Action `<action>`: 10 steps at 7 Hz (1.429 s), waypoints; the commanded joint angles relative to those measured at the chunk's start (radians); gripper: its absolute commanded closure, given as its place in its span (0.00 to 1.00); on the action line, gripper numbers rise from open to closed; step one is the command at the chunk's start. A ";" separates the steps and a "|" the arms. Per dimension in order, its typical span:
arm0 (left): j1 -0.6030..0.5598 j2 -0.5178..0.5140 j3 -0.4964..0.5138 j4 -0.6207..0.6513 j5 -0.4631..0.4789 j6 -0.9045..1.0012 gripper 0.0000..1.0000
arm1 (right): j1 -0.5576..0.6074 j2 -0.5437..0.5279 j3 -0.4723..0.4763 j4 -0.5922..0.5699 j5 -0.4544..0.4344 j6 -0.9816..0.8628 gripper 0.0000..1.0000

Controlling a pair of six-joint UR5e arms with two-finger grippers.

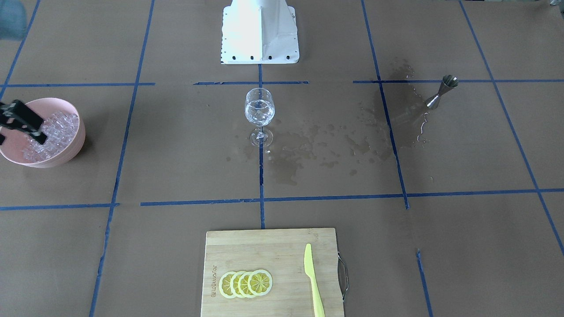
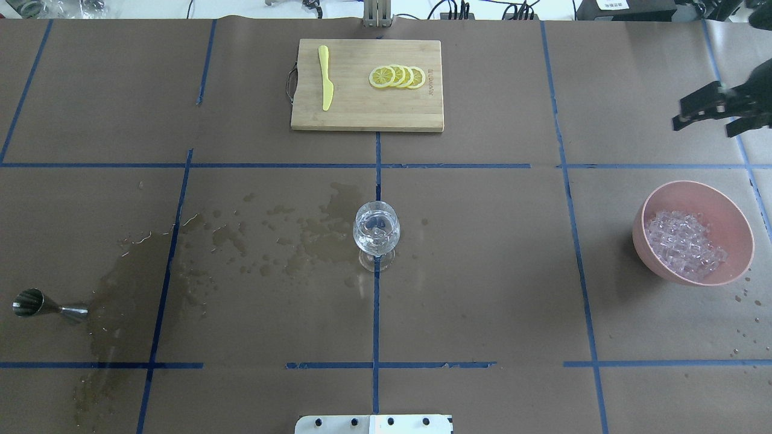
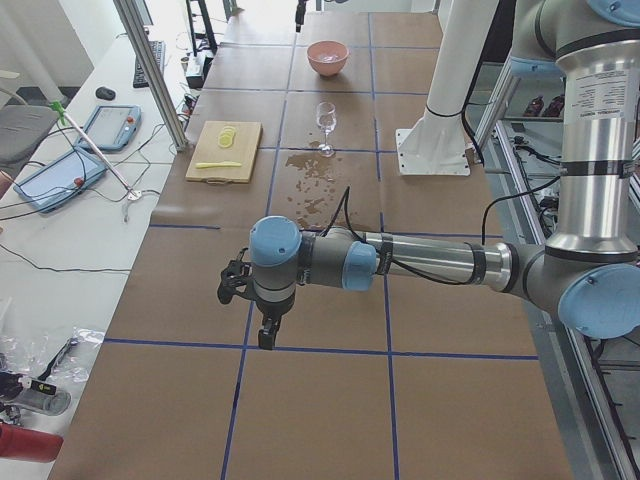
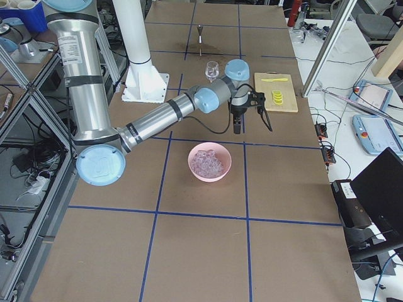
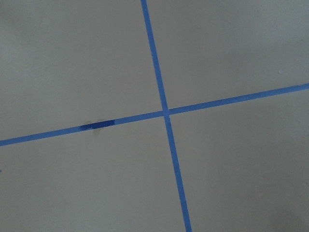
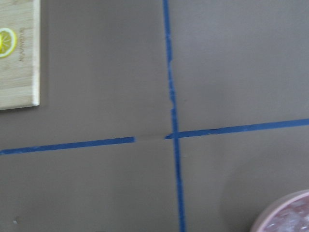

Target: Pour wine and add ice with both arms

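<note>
A wine glass (image 1: 259,110) stands at the table's middle and holds clear wine with a few ice cubes; it also shows in the overhead view (image 2: 376,232). A pink bowl (image 2: 648,247) at the robot's right holds a heap of ice (image 2: 684,244). My right gripper (image 2: 705,114) hangs in the air beyond the bowl, jaws apart and empty; the front view (image 1: 24,122) shows it over the bowl's edge. My left gripper (image 3: 268,338) shows only in the left side view, far from the glass, above the bare table. I cannot tell whether it is open or shut.
A steel jigger (image 1: 440,91) stands at the robot's left beside dark wet stains (image 1: 317,145). A wooden board (image 1: 264,251) at the far edge carries lemon slices (image 1: 246,283) and a yellow knife (image 1: 313,281). The white pedestal (image 1: 260,35) stands behind the glass.
</note>
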 commanded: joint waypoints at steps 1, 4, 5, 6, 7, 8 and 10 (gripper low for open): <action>0.000 0.003 -0.006 -0.009 -0.109 -0.140 0.00 | 0.218 -0.064 -0.179 -0.018 0.041 -0.427 0.00; 0.006 0.015 -0.079 -0.018 -0.077 -0.153 0.00 | 0.265 -0.057 -0.302 -0.083 -0.028 -0.658 0.00; 0.008 0.018 -0.082 -0.017 -0.076 -0.159 0.00 | 0.266 -0.059 -0.302 -0.084 -0.028 -0.669 0.00; 0.005 0.021 -0.087 -0.017 -0.045 -0.161 0.00 | 0.266 -0.056 -0.302 -0.085 -0.024 -0.669 0.00; 0.003 0.020 -0.081 -0.015 -0.006 -0.158 0.00 | 0.265 -0.047 -0.301 -0.125 -0.011 -0.669 0.00; 0.006 0.020 -0.073 -0.007 0.007 -0.156 0.00 | 0.265 -0.010 -0.301 -0.192 -0.004 -0.692 0.00; 0.116 0.012 -0.076 -0.006 0.009 -0.152 0.00 | 0.269 -0.007 -0.294 -0.209 0.039 -0.715 0.00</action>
